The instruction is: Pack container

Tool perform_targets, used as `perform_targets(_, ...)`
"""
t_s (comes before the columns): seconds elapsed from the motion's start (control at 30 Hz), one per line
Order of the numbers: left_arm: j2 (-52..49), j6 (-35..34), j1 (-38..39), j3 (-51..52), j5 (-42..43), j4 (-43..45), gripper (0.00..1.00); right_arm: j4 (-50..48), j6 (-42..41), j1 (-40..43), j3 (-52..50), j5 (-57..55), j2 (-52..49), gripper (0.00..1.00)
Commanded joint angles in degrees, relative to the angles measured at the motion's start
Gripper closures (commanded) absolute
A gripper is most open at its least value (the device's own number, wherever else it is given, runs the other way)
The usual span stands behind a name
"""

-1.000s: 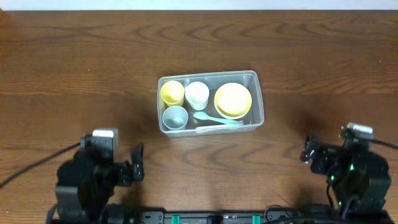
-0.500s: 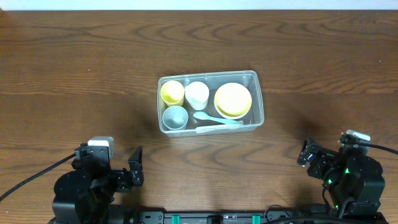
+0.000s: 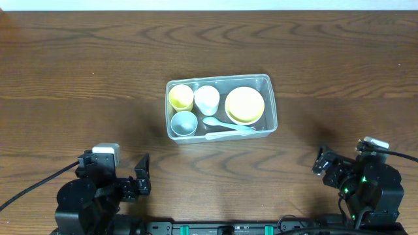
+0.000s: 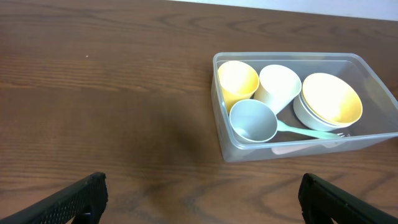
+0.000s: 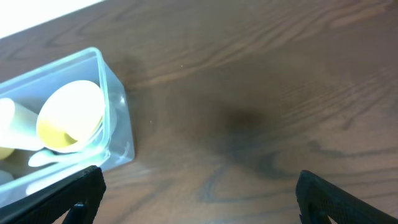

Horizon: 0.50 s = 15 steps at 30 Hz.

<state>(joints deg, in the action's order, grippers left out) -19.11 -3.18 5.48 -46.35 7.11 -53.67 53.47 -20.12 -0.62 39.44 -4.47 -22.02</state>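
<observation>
The clear container (image 3: 273,109) sits at the table's middle. It holds a yellow cup (image 3: 181,97), a white cup (image 3: 207,99), a pale-blue cup (image 3: 184,123), a yellow bowl nested in a white one (image 3: 245,104) and a pale-green fork (image 3: 228,125). It also shows in the left wrist view (image 4: 373,140) and the right wrist view (image 5: 118,134). My left gripper (image 4: 199,200) is open and empty near the front edge, left of the container. My right gripper (image 5: 198,194) is open and empty near the front edge, right of it.
The wooden table (image 3: 78,72) runs to a white edge at the back. Both arm bases stand at the front edge, the left arm (image 3: 91,196) and the right arm (image 3: 366,186).
Both arms drew back toward the front edge between the earliest frame and half a second ago. Nothing has moved since. The container's contents are unchanged.
</observation>
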Motion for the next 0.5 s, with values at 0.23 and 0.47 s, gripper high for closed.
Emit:
perform_targets(0.23,0.09,-0.55,0.11,0.37,-0.24,-0.04,0.02,-20.76,11.67,-3.21,-17.09,6.36,14.47,0.01)
perform_targets(0.47,0.11,-0.52,0.11,0.37,-0.24,-0.04,0.02,-41.70,16.87,-3.21,-28.13,10.71,21.40,0.01)
